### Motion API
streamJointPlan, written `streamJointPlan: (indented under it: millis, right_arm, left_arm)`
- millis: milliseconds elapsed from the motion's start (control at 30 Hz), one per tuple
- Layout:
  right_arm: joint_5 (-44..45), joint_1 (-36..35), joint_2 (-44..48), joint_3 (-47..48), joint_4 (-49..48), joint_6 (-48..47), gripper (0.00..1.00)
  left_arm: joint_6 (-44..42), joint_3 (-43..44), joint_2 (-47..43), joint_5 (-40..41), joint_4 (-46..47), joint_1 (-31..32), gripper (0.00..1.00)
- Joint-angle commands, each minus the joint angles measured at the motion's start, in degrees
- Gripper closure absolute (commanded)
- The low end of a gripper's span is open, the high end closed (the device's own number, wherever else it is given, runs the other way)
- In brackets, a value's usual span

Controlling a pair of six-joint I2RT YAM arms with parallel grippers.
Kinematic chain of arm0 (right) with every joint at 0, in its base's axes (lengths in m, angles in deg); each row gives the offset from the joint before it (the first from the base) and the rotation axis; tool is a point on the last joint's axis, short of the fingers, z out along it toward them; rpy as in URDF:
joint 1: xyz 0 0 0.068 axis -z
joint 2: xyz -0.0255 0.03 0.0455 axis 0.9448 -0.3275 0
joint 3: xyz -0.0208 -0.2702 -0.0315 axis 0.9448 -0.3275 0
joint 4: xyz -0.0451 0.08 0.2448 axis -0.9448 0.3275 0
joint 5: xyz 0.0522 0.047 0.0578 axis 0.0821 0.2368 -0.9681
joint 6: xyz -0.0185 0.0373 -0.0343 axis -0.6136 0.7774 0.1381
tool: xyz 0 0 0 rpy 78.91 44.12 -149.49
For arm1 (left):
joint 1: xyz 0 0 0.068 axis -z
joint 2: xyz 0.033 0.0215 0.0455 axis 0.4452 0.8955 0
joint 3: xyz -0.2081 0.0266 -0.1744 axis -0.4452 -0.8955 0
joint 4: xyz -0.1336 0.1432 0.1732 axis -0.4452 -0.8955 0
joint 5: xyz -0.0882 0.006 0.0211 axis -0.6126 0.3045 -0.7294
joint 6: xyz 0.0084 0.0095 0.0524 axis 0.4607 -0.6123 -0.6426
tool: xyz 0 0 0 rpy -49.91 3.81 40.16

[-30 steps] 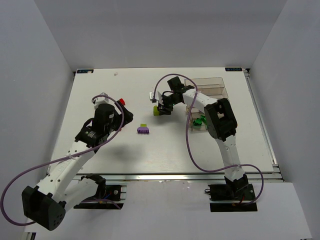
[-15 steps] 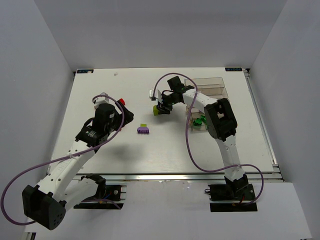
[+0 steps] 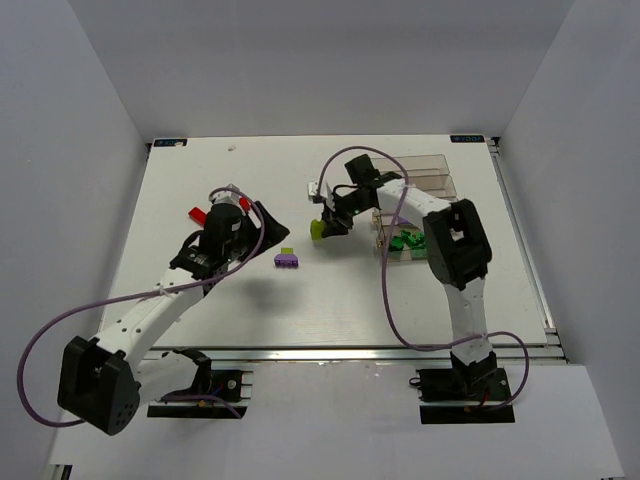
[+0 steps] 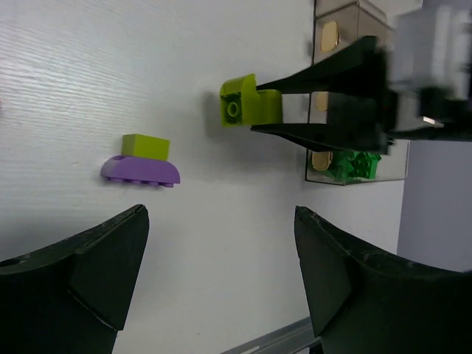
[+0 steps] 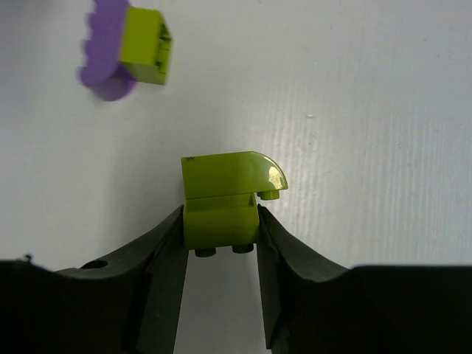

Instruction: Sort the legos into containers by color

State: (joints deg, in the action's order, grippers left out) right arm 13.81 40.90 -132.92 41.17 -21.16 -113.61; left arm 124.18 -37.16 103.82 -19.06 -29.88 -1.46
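Observation:
My right gripper (image 5: 220,221) is shut on a yellow-green lego (image 5: 221,199) and holds it just above the table; in the top view the lego (image 3: 319,229) sits left of the containers (image 3: 415,180). Several green legos (image 3: 405,241) lie in the nearest bin. A purple lego (image 3: 287,262) with a small yellow-green lego (image 3: 287,251) against it lies mid-table, also in the left wrist view (image 4: 140,171). My left gripper (image 4: 220,214) is open and empty, just left of that pair in the top view (image 3: 268,225). A red lego (image 3: 198,213) lies left of my left wrist.
The right arm's purple cable (image 3: 385,290) loops over the table in front of the bins. A metal rail (image 3: 350,350) runs along the table's near edge. A small white piece (image 3: 303,189) lies behind the left gripper.
My left arm has swung right toward the purple lego, and a red lego now shows to its left. My right gripper has shifted slightly nearer with the yellow-green lego still held.

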Motion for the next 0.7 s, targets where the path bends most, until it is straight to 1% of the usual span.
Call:
streamJointPlan:
  millis: [0,67,100,133,233,267,300,400,600,667]
  right_arm:
    - [-8.1,0.6,12.5,-3.9,3.2,1.1,1.00]
    - [-10.3,0.6,16.2,-7.1,2.7,3.2,1.00]
    - [-10.8,0.6,19.5,-10.0,2.5,3.9,1.00]
    - [-11.6,0.6,21.1,-11.3,1.7,6.2,1.00]
    - [-13.5,0.6,25.5,-14.8,1.0,9.9,1.00]
    - [-13.9,0.6,27.2,-15.6,0.6,11.8,1.00]
    - [-14.6,0.5,29.4,-18.3,-1.8,14.3,1.00]
    - [-14.5,0.5,30.9,-20.4,-3.7,15.3,1.00]
    - [-13.8,0.3,30.9,-20.7,-4.2,15.6,1.00]
    - [-13.7,0.1,30.9,-20.7,-5.2,16.3,1.00]
  left_arm:
    - [1.2,-0.9,2.5,-9.2,7.7,0.0,0.11]
    - [1.2,-1.0,4.4,-11.3,11.2,0.0,0.11]
    - [1.4,-1.1,5.0,-12.3,12.4,0.0,0.11]
    - [1.5,-1.2,5.7,-15.0,14.0,0.0,0.11]
    - [2.4,-1.1,8.6,-19.1,19.2,0.0,0.12]
    - [3.3,-1.1,9.8,-20.1,21.6,0.1,0.14]
    - [4.4,-1.2,10.6,-22.4,25.0,0.1,0.15]
    - [5.2,-1.3,11.3,-23.9,27.1,0.1,0.15]
    - [7.6,-3.0,11.3,-26.9,32.6,0.1,0.16]
    - [8.1,-3.7,11.2,-27.3,32.6,0.1,0.17]
